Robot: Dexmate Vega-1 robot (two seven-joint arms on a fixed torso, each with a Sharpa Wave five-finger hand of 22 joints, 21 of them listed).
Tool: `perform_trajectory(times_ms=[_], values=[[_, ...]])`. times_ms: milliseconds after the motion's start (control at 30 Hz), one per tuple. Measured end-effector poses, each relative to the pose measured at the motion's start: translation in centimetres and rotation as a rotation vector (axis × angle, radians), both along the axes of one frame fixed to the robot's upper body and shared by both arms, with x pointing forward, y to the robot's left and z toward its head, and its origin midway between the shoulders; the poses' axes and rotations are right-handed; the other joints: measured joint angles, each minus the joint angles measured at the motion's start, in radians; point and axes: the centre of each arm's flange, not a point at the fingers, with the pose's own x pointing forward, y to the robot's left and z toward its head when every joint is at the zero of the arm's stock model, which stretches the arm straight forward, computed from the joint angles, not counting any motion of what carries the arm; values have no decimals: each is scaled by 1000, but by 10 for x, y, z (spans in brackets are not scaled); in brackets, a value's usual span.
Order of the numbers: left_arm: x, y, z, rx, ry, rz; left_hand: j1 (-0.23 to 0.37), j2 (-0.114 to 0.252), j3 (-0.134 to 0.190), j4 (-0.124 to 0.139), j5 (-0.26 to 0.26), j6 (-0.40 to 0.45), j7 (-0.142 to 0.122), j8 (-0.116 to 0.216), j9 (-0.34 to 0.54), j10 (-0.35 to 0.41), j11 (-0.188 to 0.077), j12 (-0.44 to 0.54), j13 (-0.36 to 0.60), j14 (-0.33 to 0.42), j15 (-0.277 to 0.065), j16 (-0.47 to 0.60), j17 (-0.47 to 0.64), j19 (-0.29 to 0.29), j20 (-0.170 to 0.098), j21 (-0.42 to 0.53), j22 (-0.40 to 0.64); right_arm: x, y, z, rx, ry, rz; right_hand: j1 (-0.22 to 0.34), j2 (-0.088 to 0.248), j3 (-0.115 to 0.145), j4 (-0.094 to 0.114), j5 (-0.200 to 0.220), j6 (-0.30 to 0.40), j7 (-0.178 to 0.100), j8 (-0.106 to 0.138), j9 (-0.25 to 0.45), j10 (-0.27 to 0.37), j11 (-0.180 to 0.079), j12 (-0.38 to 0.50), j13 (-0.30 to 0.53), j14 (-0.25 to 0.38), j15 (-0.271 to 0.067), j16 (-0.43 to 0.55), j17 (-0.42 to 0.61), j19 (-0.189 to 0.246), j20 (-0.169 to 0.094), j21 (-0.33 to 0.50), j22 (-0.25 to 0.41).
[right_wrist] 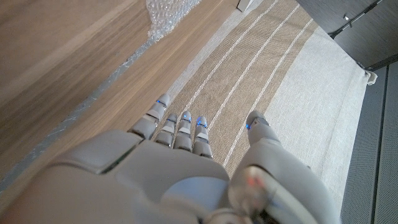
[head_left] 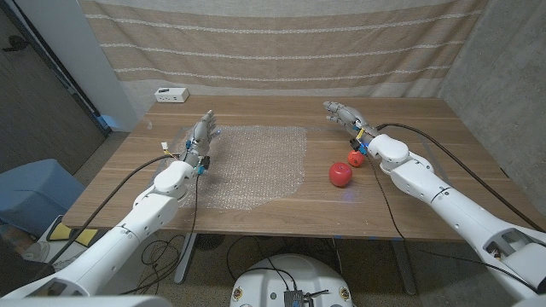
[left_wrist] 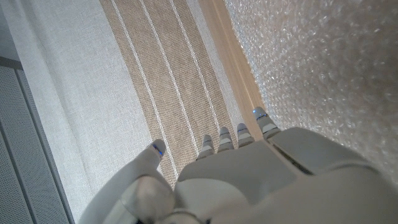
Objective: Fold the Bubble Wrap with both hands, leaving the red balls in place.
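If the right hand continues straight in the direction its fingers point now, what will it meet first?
Probably nothing on the table: the right hand points past the far edge of the table toward the striped curtain. Depth is unclear.

Even, soft indoor light; sharp frames, faint shadows, mild wide-angle edge distortion.

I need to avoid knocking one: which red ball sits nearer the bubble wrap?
The bigger red ball, just off the bubble wrap edge. The smaller red ball lies farther out, against the right arm.
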Motion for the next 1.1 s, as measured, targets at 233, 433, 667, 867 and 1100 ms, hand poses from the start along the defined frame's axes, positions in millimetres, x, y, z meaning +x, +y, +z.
perform_trajectory(times_ms=[233,433,667,867,1100], values=[[-15,9,-7,1,14,57,8,2,0,-8,-10,17,3,0,0,12,1,0,0,19,5,0,0,11,3,0,0,1,14,5,-68,-8,9,2,2,0,0,0,4,-4,0,0,0,0,0,0,0,0,0,0,0,0,0,0],[-28,17,-15,0,36,109,16,2,4,-12,-14,20,5,0,0,25,3,0,0,26,1,0,0,14,7,0,0,4,28,8,-132,-14,9,13,13,6,1,0,7,-7,4,0,0,0,0,0,2,-2,0,3,0,0,0,0],[-43,26,-24,1,66,174,20,6,4,-19,-17,29,7,0,0,25,3,0,0,30,5,0,-1,20,1,0,0,7,42,11,-195,-21,3,18,18,10,5,0,14,-14,4,0,9,-2,0,0,4,-4,0,3,4,-4,0,0],[-55,32,-32,-3,93,224,36,12,7,-36,-21,36,11,0,0,34,2,0,0,40,4,0,-3,24,-3,0,0,10,54,13,-254,-29,-5,24,24,15,3,0,18,-18,8,0,14,-7,4,0,9,-9,0,3,9,-9,0,0],[-64,38,-42,-14,130,280,42,17,13,-44,-25,36,11,0,0,35,3,0,0,41,6,0,-3,25,-4,-8,0,13,66,15,-311,-39,-9,31,31,18,5,-4,26,-18,8,0,16,-9,4,0,5,-13,0,3,5,-13,0,0]])
